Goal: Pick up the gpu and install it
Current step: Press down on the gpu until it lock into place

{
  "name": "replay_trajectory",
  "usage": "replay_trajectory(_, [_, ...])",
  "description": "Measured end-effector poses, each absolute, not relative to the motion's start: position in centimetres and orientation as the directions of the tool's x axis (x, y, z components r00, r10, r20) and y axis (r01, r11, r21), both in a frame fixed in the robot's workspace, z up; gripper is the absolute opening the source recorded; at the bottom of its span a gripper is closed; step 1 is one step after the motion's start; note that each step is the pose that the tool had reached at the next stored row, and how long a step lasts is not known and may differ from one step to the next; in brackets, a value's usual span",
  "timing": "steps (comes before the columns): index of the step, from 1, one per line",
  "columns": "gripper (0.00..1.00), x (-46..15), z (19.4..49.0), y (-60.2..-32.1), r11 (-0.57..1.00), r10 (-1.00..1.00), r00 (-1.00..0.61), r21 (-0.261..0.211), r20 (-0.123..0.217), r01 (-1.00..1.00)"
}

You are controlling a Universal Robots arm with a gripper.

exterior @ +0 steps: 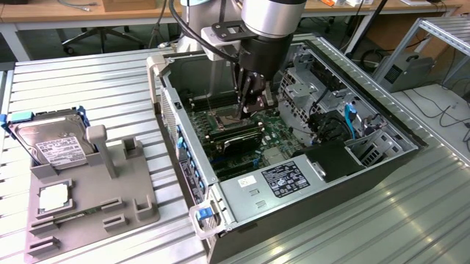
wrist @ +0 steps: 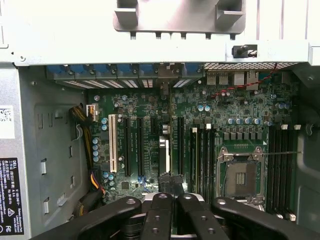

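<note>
The arm's gripper (exterior: 252, 102) is lowered into an open black and silver computer case (exterior: 178, 129), which is laid on its side on a ribbed metal table (exterior: 88, 82). In the wrist view the gripper (wrist: 175, 220) is seen as matte black linked bars with round rivets. Its two inner fingers (wrist: 162, 215) are pressed together, with only a hairline gap between them.

The gpu (wrist: 176, 150) is seen edge-on in the wrist view as a thin, dark, straight strip. It is stood upright on the green motherboard (wrist: 240, 100) among the long black expansion slots, with a pale silvery patch along one side. Its near end runs right up to the fingertips. Whether the fingertips are pinching the card's edge or only pressing on it cannot be made out, as that spot is shadowed.

A long white slot (wrist: 112, 142) is set further along the same row of slots. A square, metal-framed processor socket (wrist: 240, 177) is placed on the other side of the card, between banks of narrow black memory slots.

Towards the exterior view's left, a grey moulded plastic fixture (exterior: 88, 203) with upright posts is laid on the table. A boxy silver hard drive (exterior: 52, 140) with a white label is propped at its far end.
</note>
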State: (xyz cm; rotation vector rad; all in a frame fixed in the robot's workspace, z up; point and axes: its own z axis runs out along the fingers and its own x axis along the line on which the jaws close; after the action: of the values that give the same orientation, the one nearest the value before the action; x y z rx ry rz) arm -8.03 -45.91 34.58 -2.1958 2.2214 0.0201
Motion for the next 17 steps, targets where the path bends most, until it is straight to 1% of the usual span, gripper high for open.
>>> replay_trajectory(1, [0.11, -8.0, 34.6, -45.9, 0.012, -1.0, -0.012, -0.003, -0.022, -1.0])
replay_trajectory(10, [0.11, -8.0, 34.4, -45.9, 0.012, -1.0, -0.012, -0.003, -0.022, -1.0])
replay_trajectory(17, [0.11, -8.0, 33.1, -45.9, 0.012, -1.0, -0.012, -0.003, -0.022, -1.0])
